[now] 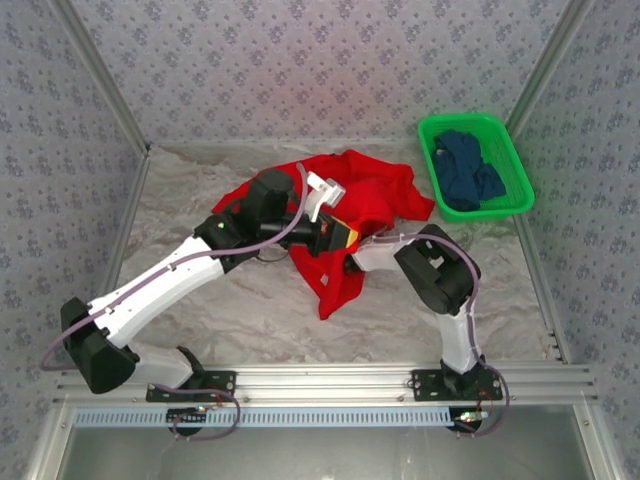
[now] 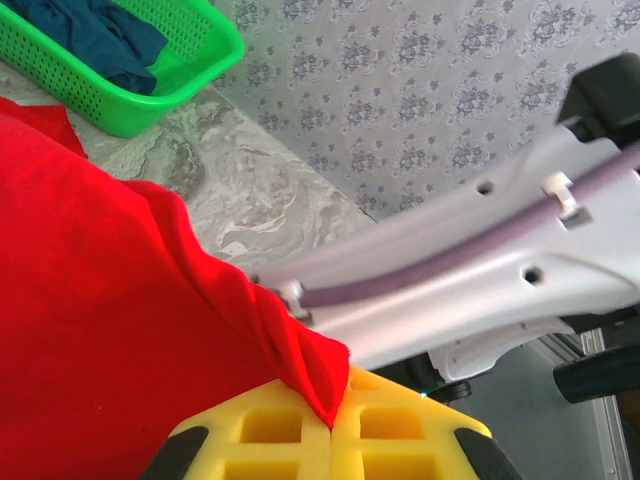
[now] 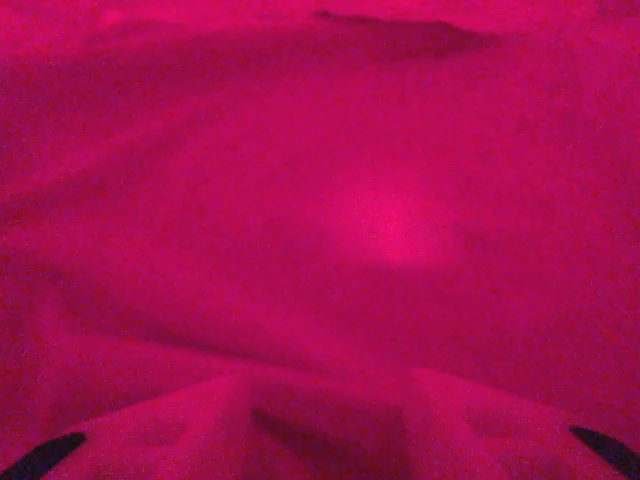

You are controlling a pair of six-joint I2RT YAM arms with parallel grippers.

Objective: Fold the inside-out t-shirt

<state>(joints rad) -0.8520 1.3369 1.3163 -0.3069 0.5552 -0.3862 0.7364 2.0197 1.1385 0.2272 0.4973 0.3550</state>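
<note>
Red inside-out t-shirt [image 1: 375,190] lies crumpled mid-frame on the worktop [image 1: 250,310]. Left claw [image 2: 330,432] is clenched on its edge; the right claw [image 3: 325,462], draped in cloth, cannot be judged. Folding seems barely begun.

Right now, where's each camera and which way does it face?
Top external: above and behind the bases, looking down; both arms, red t-shirt, green basket.
Left wrist: on left arm, facing toward the basket; left tool pinching t-shirt edge, right arm crossing.
Right wrist: against red cloth; its dark fingertips at bottom corners.
Shared: top and left wrist both show basket and navy garment.
</note>
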